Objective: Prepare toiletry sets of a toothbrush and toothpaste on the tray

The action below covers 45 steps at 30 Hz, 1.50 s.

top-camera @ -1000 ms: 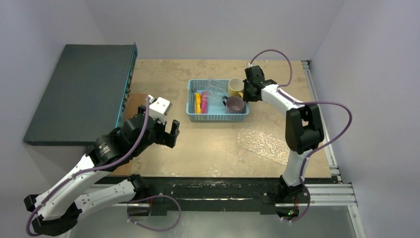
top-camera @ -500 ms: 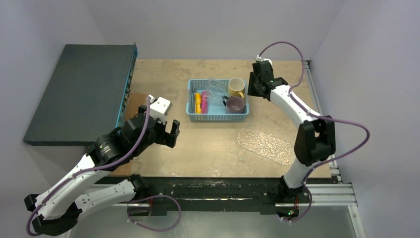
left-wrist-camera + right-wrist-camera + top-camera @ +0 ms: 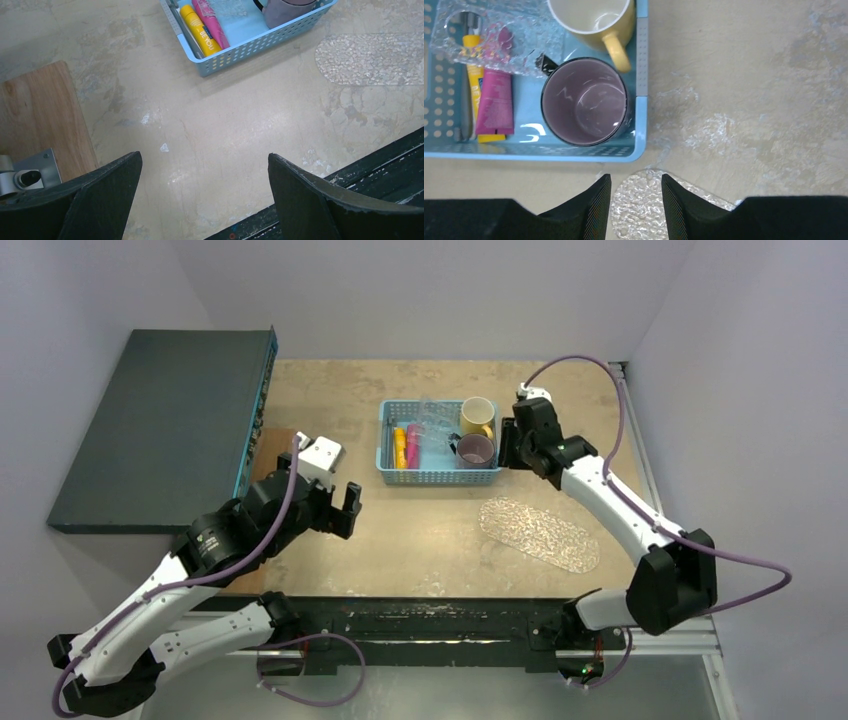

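Now the right pincer (image 3: pixel 636 200) has been swung beside the basket (image 3: pixel 641 75) and parted, nothing gripped; the left pincer (image 3: pixel 204 156) is held wide, empty. Tubes (image 3: pixel 494 102) are left inside the basket, the tray (image 3: pixel 540 533) just outside: no set begun.

Robot lab cell: bare grey walls (image 3: pixel 430 290), aluminium rail (image 3: pixel 665 632).

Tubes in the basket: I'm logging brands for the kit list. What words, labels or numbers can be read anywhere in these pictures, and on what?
Yellow tube: dark capital lettering along its length, too blurred to read for sure.
Pink tube: faint markings, too small to read.
Purple mug, yellow mug, basket, tray: no text visible.
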Available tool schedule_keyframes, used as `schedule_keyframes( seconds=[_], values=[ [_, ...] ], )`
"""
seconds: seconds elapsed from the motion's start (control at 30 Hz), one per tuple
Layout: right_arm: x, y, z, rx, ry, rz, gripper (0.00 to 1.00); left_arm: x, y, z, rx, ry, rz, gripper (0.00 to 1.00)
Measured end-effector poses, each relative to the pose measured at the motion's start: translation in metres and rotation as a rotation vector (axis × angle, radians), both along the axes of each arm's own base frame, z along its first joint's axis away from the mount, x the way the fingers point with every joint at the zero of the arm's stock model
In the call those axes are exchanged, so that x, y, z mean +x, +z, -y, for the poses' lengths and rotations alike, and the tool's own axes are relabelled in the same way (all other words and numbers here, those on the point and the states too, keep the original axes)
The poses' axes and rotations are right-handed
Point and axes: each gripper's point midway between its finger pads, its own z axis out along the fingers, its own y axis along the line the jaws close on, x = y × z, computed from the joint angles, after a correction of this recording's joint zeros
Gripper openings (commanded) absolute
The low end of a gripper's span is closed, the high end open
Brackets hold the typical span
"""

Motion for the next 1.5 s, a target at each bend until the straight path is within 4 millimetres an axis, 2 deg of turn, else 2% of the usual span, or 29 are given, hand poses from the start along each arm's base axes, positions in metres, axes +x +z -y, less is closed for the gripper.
schedule_keyframes(
  seconds=[0.2, 0.47, 0.6, 0.87, 1.07, 1.5],
  values=[
    [-0.034, -0.009, -0.024, 0.042, 0.055, -0.015, 0.49, 0.0, 0.0, 0.0, 0.0, -0.001, 0.0, 0.96],
    [-0.063, -0.051, -0.038, 0.09, 0.077, -0.119, 0.51, 0.0, 0.0, 0.0, -0.001, -0.001, 0.0, 0.96],
    [-0.073, -0.069, -0.041, 0.118, 0.078, -0.161, 0.51, 0.0, 0.0, 0.0, -0.001, -0.001, 0.0, 0.96],
    [-0.086, -0.088, -0.052, 0.158, 0.103, -0.211, 0.52, 0.0, -0.001, 0.001, 0.002, -0.001, -0.003, 0.96],
    [-0.097, -0.11, -0.053, 0.151, 0.099, -0.27, 0.52, 0.001, -0.002, 0.001, 0.007, 0.0, -0.006, 0.96],
    [-0.111, -0.131, -0.048, 0.13, 0.078, -0.328, 0.52, 0.001, -0.003, 0.002, 0.01, -0.001, -0.01, 0.96]
  ],
)
